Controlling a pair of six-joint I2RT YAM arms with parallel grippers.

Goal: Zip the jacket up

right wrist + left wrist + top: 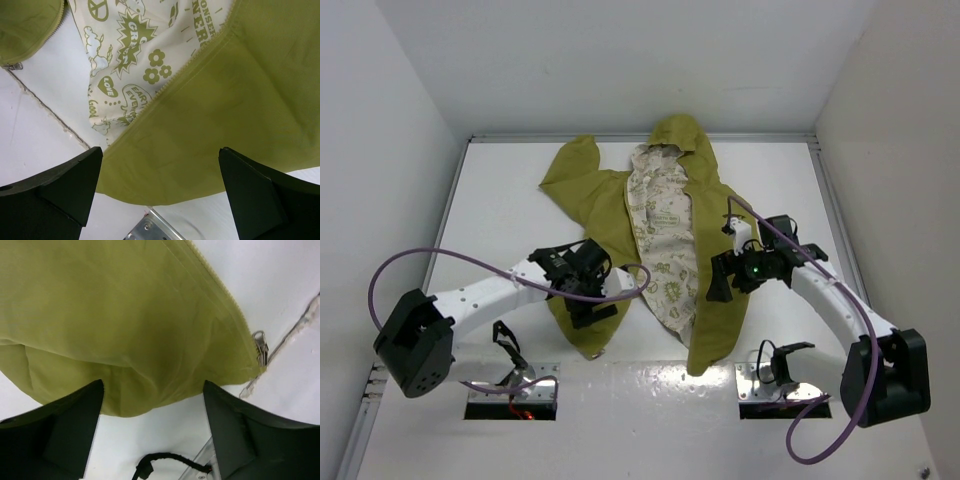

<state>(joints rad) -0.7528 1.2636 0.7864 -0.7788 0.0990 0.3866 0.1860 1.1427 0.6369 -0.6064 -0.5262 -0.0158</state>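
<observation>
From above we cannot see either set of fingertips. The jacket (715,300) lies open mid-table (500,200), hood toward the far edge. Wrist views show the left gripper (152,390) and right gripper (160,155) with jaws spread over its two front panels. The zipper pull (260,347) shows in the wrist views, at the hem corner. The fingers do not touch cloth.

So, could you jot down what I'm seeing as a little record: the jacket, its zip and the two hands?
Jacket: olive green, hooded, spread on the white table, front open
Lining: cream with green prints, exposed
Zipper pull: at the bottom corner of one front edge, not joined to the other side
Left hand: open, over the jacket's lower hem, holding nothing
Right hand: open, over the other front panel, holding nothing
</observation>
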